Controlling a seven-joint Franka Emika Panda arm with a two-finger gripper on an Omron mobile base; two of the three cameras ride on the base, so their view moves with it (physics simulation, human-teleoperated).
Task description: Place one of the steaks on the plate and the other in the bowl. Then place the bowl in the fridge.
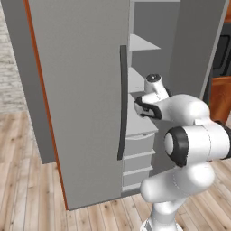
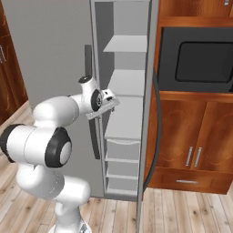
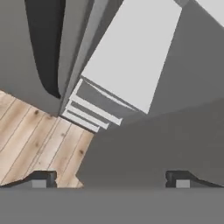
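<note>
The claw (image 3: pixel 110 181) stands wide open with nothing between its two dark tips, which sit far apart at the bottom of the hand view. It hangs at the mouth of the fridge (image 1: pixel 81 90), at about mid height, just beside the inner edge of the closed left door and its long dark handle (image 1: pixel 122 103). In the right base view the hand (image 2: pixel 101 101) is level with a pale shelf (image 2: pixel 125 116) and has not reached in over it. Looking along the claw, a pale shelf (image 3: pixel 131 57) slopes away above a few stacked drawer fronts (image 3: pixel 89 113), with wooden floor (image 3: pixel 39 135) below the door edge

The shelves I can see are bare, and neither bowl, plate nor steaks appear in these views, so I cannot tell where the bowl is or whether it is already inside. With only the right door open and the claw empty at the opening, my guess is either that the bowl is still to be fetched or that the arm is just done with it

As for handling, the bowl should be stiff, light and smooth, so it may slip; I would pinch it across the rim wall, one finger inside and one outside, and keep it level so the steak stays put. The raw meat is soft and slick, best gripped across its middle

Farther off, right of the fridge, a dark microwave (image 2: pixel 200 59) sits in wooden cabinets (image 2: pixel 195 141)
</note>
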